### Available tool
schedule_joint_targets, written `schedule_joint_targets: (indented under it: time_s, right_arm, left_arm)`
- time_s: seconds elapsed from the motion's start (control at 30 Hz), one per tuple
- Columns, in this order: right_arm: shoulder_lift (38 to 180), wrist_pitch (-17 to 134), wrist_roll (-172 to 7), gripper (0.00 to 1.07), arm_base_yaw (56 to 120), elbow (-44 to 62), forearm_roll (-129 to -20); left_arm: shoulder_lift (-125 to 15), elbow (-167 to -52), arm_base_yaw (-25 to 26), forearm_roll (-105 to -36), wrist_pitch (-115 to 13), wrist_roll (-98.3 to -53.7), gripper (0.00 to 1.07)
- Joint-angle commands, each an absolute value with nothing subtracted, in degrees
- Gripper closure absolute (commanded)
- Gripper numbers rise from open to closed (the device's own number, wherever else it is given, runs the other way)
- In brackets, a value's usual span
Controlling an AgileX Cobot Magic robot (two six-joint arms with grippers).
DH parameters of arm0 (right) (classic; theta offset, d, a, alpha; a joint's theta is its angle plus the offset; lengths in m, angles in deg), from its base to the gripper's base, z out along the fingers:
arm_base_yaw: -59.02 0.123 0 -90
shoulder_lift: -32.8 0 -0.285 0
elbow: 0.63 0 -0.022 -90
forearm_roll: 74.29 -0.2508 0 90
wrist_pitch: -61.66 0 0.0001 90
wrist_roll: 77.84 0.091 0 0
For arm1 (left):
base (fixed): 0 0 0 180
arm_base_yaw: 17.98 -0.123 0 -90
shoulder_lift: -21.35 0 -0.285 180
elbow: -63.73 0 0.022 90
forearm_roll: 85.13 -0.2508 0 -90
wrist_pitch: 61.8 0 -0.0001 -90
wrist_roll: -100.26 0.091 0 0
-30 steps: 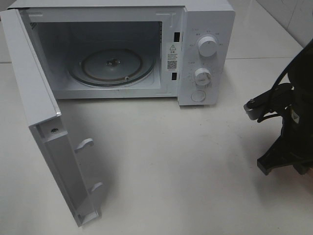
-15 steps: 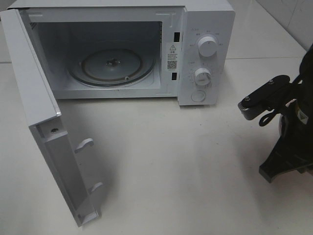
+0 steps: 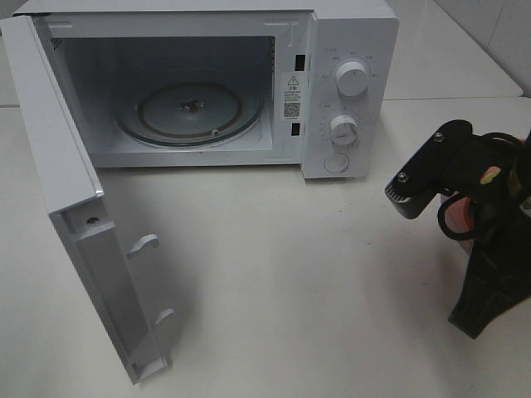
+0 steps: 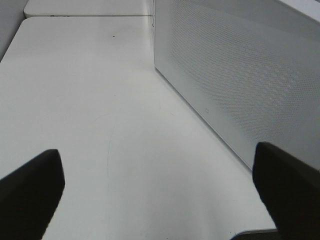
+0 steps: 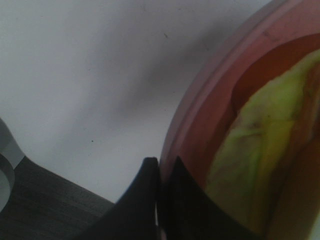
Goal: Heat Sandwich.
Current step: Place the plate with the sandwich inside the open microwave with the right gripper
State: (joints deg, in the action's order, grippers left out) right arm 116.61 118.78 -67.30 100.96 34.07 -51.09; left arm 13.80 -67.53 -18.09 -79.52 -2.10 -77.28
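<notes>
The right tool (image 5: 160, 167) is pinched almost fully together, and its two dark fingertips meet on the rim of the pink plate (image 5: 200, 95). The sandwich (image 5: 250, 160) lies on that plate, its yellow-green lettuce layer facing the wrist camera against a reddish ground. The pictures do not settle whether the plate rests on the table (image 3: 274, 274) or hangs clear of it, though a soft shadow falls on the white surface beside the rim. Seen from above, this arm stands at the right edge of the table, in front and to the right of the microwave (image 3: 348, 33) and well apart from its cavity; only a sliver of pink shows beneath the black arm. The left tool (image 4: 159, 195) is spread wide, with its black fingers (image 4: 30, 195) far apart and only bare table between them, just beside the microwave's perforated door. The microwave door (image 3: 58, 166) is swung fully open to the left, showing the glass turntable (image 3: 191, 112). Two round knobs (image 3: 352, 78) sit on the control panel. The table is plain white, with pale wall behind it.
</notes>
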Motion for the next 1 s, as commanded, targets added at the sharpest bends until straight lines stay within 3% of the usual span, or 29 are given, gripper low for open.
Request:
schedule_joint_targets:
  time_s: [0.03,1.0]
  right_arm:
    - [115.35,120.67,-73.26,1.07,102.74,34.30,-49.77]
    - [115.24,108.70,-101.91,1.07,103.08,34.30,-49.83]
  left_arm:
    - [15.23,-67.30,-17.81,-79.40,-2.50,-77.45,0.10]
    - [15.23,-67.30,-17.81,-79.40,-2.50,-77.45,0.10]
